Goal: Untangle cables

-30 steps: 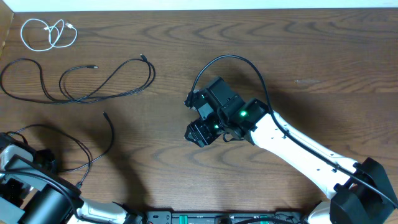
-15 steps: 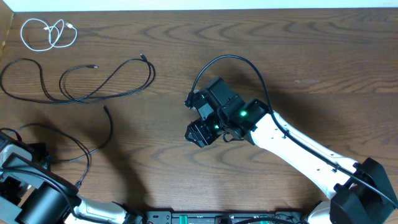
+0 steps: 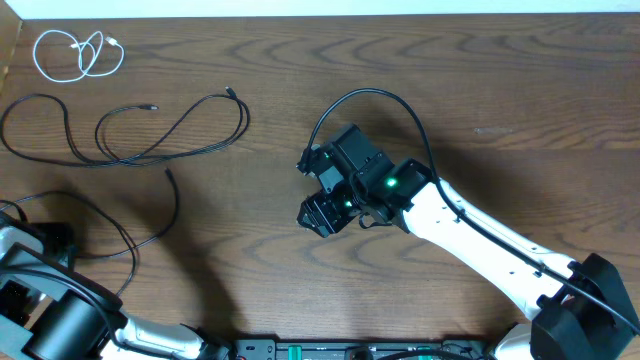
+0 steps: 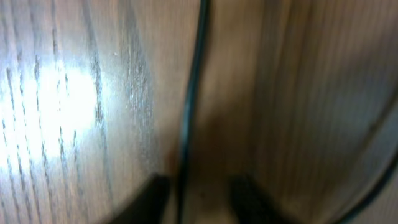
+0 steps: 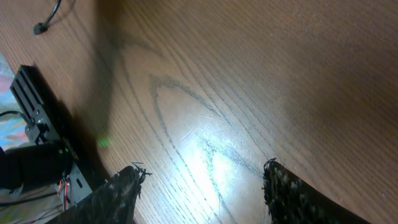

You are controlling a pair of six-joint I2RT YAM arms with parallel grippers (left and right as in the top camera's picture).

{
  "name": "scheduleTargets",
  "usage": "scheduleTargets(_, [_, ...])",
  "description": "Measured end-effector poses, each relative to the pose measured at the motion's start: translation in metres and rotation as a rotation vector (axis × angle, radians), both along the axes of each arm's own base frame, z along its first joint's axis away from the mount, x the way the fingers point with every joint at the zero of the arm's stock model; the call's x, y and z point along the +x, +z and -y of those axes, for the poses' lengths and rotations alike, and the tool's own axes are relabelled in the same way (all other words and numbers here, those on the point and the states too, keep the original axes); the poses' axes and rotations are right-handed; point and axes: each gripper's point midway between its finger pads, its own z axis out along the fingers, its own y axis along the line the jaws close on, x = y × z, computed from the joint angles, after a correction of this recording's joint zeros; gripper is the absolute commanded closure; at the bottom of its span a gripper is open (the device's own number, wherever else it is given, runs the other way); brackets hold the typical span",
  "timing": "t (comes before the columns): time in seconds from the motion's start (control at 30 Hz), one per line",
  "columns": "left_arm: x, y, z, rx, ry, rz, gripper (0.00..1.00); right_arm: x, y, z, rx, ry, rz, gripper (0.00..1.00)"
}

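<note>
three cables lie on the left half of the wooden table [image 3: 520,80]. at the far left corner a short white cable [image 3: 85,52] sits in a loose coil, well apart from the others. nearer the front, a long black cable [image 3: 130,161] sprawls in wide loops, both its plug ends on its right side. in front of that, a second black cable [image 3: 176,200] has its plug end near those loops and curves back toward the left gripper [image 4: 199,190] at the table's front left corner. in the left wrist view, which is blurred, this cable runs along the wood and passes between the two fingers [image 4: 152,196], close to the left-hand one. the jaws stand partly apart with wood showing between them, and they do not pinch the cable. toward the middle of the table the right gripper [image 5: 202,186] hangs over bare wood, well away from every cable. its jaws are spread wide and nothing is between them. a black plug end [image 5: 40,28] shows in the far corner of its wrist view.
</note>
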Motion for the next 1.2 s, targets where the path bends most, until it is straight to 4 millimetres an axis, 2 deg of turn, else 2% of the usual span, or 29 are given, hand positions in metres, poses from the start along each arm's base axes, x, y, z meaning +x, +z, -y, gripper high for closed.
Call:
scheduleTargets(0.07, [0.001,0.006,-0.001,-0.007,-0.005,-0.002,0.32,0.000,0.000,0.000,0.000,0.000,0.001,0.38])
scheduleTargets(0.33, [0.001,0.027,0.001,-0.055,-0.005,-0.030,0.29,0.000,0.000,0.000,0.000,0.000,0.000,0.38])
scheduleTargets(0.5, [-0.005,0.045,0.027,-0.114,-0.027,-0.064,0.29,0.001,0.001,-0.001,0.005,-0.001,0.005,0.37])
scheduleTargets(0.57, [-0.003,0.053,0.048,-0.160,-0.060,-0.069,0.29,0.002,0.001,-0.002,0.008,0.000,0.009,0.37])
scheduleTargets(0.63, [0.004,0.058,0.075,-0.228,-0.113,-0.065,0.30,0.003,0.002,-0.003,0.013,-0.001,0.013,0.32])
scheduleTargets(0.7, [0.014,0.060,0.095,-0.281,-0.182,-0.048,0.32,0.003,0.003,-0.003,0.016,-0.002,0.016,0.22])
scheduleTargets(0.8, [0.042,0.064,0.135,-0.350,-0.390,0.010,0.33,0.005,0.004,-0.004,0.021,-0.001,0.023,0.07])
scheduleTargets(0.87, [0.056,0.067,0.165,-0.388,-0.518,0.023,0.32,0.006,0.004,-0.004,0.017,0.001,0.036,0.01])
scheduleTargets(1.03, [0.084,0.071,0.240,-0.422,-0.835,0.015,0.30,0.020,-0.004,0.009,-0.058,-0.087,0.070,0.01])
scheduleTargets(1.2, [0.107,0.074,0.319,-0.394,-1.138,0.019,0.27,0.040,-0.014,0.044,-0.154,-0.251,0.049,0.01])
